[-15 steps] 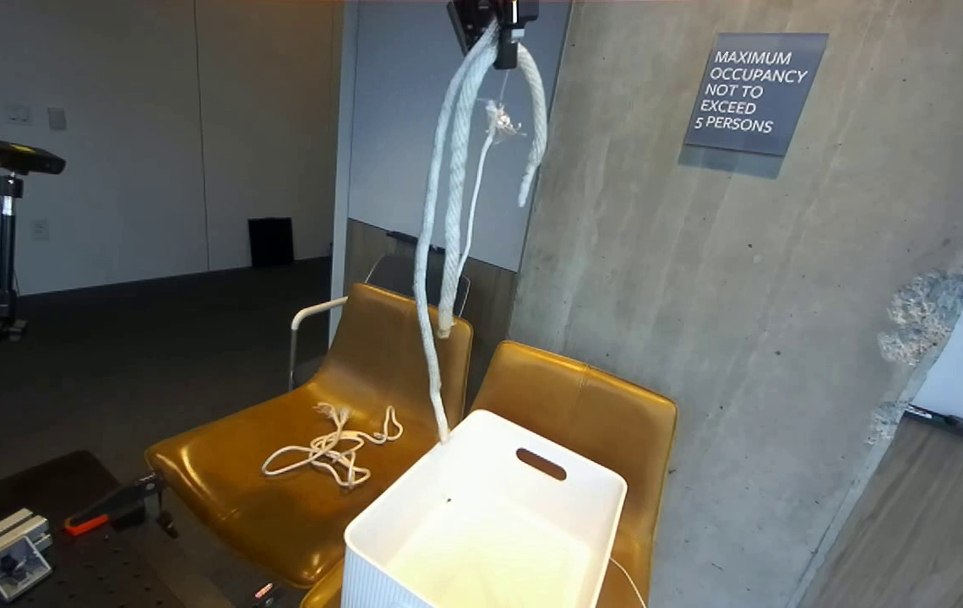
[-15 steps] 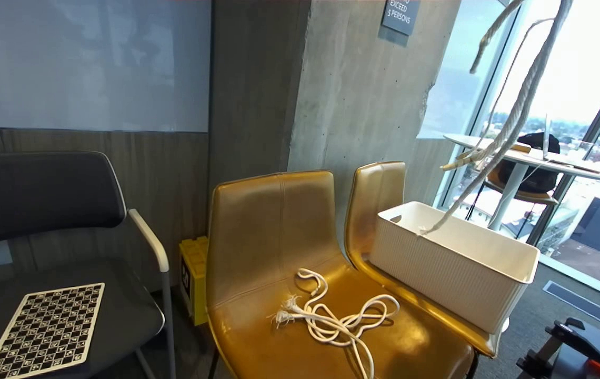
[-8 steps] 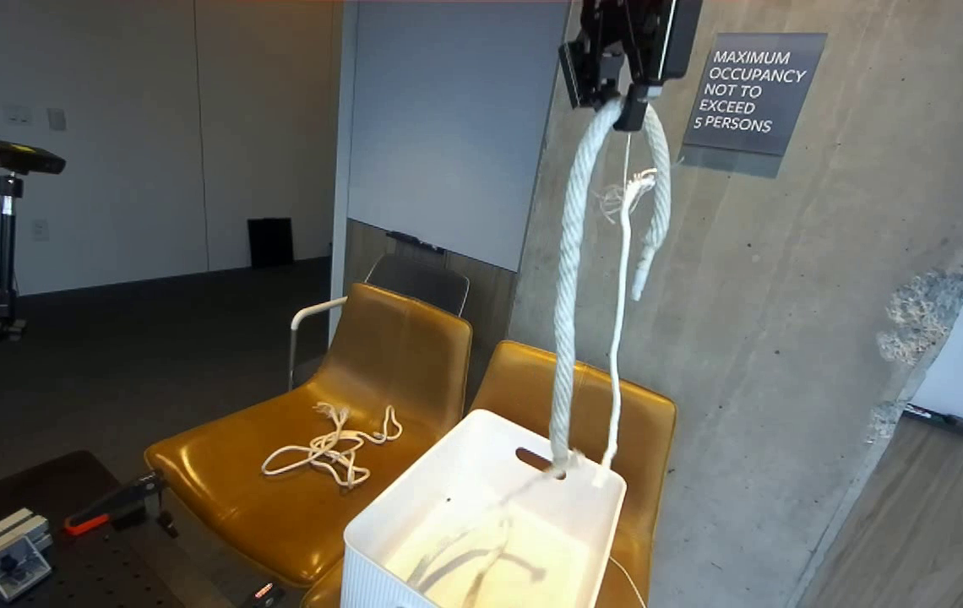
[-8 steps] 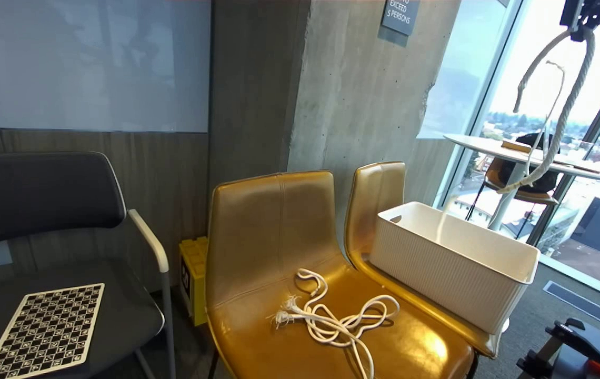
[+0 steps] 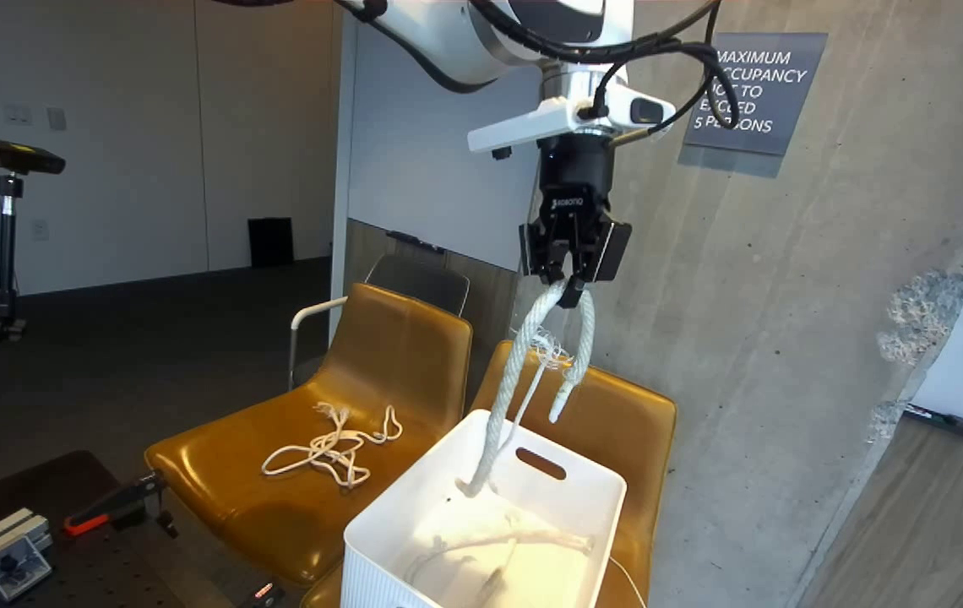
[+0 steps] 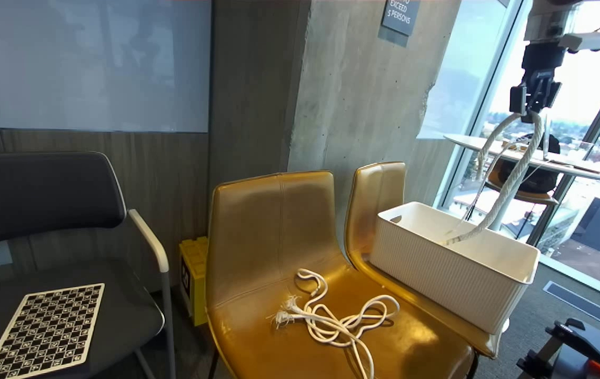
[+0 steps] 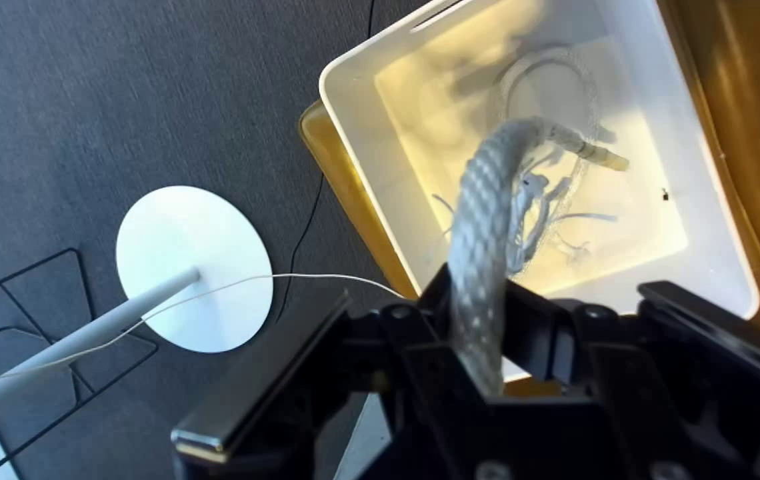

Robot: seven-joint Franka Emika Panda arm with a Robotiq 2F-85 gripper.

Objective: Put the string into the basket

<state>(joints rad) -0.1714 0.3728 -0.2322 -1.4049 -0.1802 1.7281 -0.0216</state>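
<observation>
My gripper is shut on a thick white rope, the string of the task, above the basket. The rope is folded over in the jaws. A short end hangs free on one side; the long part dips into the basket's opening. A thin white cord with a frayed end hangs with it. An exterior view also shows gripper, rope and basket. In the wrist view the rope runs between the fingers, over the basket, with shadows on its floor.
A second, thinner white string lies tangled on the tan chair beside the basket. The basket stands on another tan chair. A concrete wall is behind. A white table base and a thin cable are near the basket.
My gripper has come down from the top of the exterior views, carrying the rope. The rope swung on the way, and its lower part now hangs in the basket's opening. The string on the chair has not moved.
</observation>
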